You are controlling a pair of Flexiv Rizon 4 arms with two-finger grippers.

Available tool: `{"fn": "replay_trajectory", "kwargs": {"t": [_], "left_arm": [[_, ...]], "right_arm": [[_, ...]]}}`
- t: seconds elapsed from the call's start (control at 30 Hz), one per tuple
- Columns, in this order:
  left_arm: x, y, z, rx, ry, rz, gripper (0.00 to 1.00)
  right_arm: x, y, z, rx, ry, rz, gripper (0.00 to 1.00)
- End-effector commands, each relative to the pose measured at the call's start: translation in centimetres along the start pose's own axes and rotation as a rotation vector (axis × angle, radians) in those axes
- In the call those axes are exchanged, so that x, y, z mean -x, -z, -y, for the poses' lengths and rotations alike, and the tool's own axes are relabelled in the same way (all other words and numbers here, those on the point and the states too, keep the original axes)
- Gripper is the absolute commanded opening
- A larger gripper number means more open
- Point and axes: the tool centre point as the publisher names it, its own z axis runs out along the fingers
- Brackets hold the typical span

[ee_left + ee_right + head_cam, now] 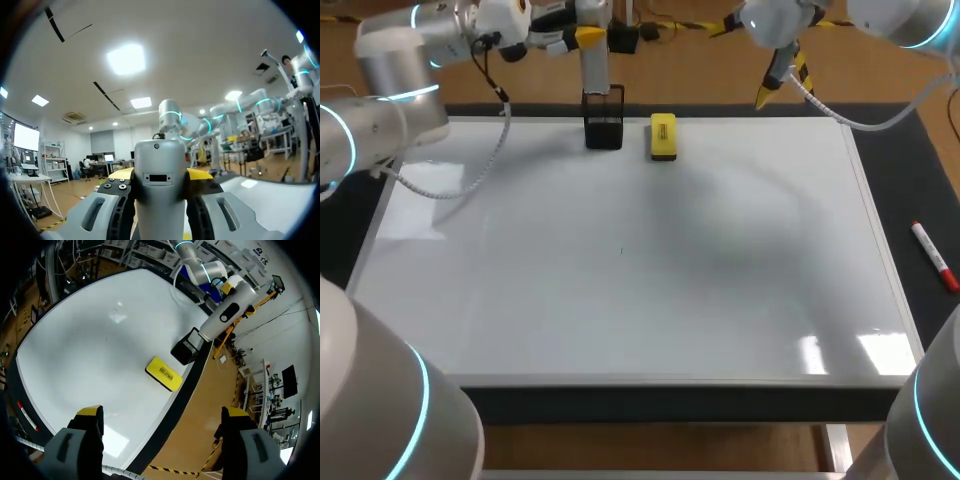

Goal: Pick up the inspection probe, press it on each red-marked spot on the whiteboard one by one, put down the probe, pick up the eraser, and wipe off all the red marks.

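The single inspection probe (596, 66), a grey cylinder, stood upright in the left pincer (160, 175), which was clenched on it from both sides. Its lower end was at the mouth of the one black holder (604, 120) on the whiteboard's (620, 300) far edge. One yellow eraser (663, 136) lay just beside the holder. The right pincer (162, 415) hung released, grasping nothing. One red marker (934, 256) lay on the dark mat (920, 170) beside the board.

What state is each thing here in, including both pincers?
whiteboard: no red marks visible.
inspection probe: upright, held, lower end at the holder.
holder: upright at the whiteboard's far edge.
eraser: lying flat, untouched.
marker: lying off the whiteboard.
left pincer: shut on the inspection probe.
right pincer: open, empty.
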Motion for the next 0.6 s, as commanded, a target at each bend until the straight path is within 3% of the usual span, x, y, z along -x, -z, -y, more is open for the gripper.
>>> {"fn": "replay_trajectory", "kwargs": {"t": [0.03,0.6], "left_arm": [[1.1,-0.1,-1.1,-0.016,0.001,-0.132,0.00],[1.1,0.5,-3.8,-0.002,0.009,-0.120,0.00]], "right_arm": [[0.0,0.1,0.0,-0.003,0.001,-0.004,1.00],[0.0,0.1,0.0,-0.003,0.001,-0.004,1.00]]}}
